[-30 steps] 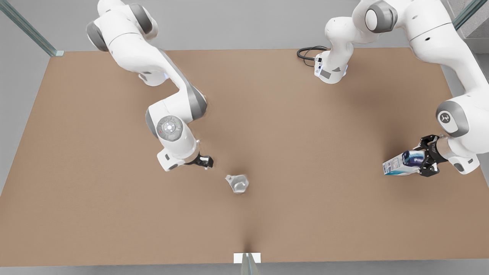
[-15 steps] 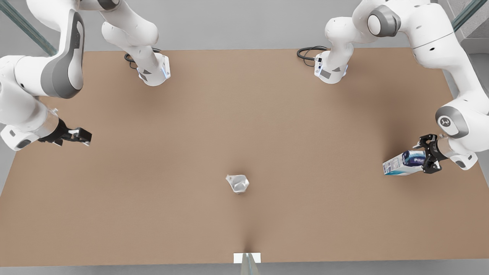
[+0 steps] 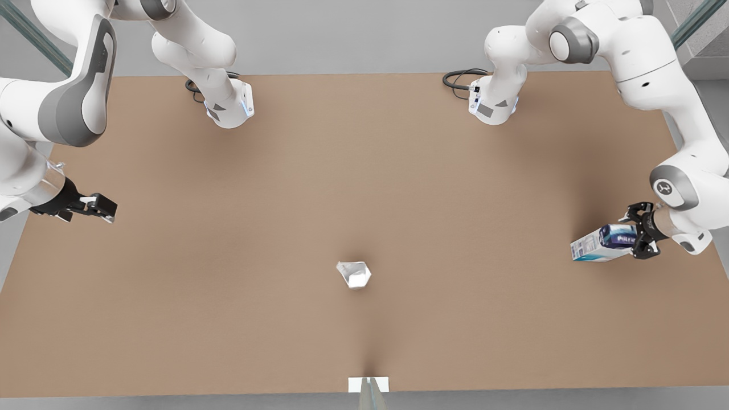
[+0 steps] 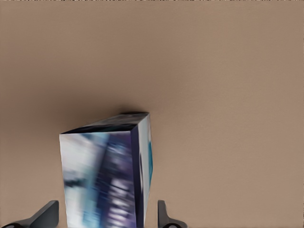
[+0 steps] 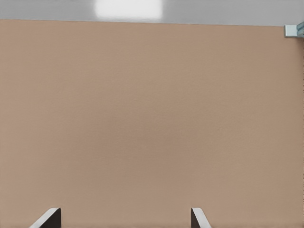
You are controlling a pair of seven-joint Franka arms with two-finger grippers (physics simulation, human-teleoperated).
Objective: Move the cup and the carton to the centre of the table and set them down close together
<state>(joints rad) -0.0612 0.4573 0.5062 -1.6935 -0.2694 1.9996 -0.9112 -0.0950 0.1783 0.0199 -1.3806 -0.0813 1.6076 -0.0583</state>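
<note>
The cup point(image 3: 353, 274) already stands mid-desk; the left gripper point(image 3: 639, 233) fingers straddle the carton point(image 3: 601, 243) — not yet clenched; the right gripper point(image 3: 102, 207), released, waits.

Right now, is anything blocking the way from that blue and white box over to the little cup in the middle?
Nothing visible does. The carton, between the left gripper fingers at the front view's right, has only bare table between it and the cup.
</note>
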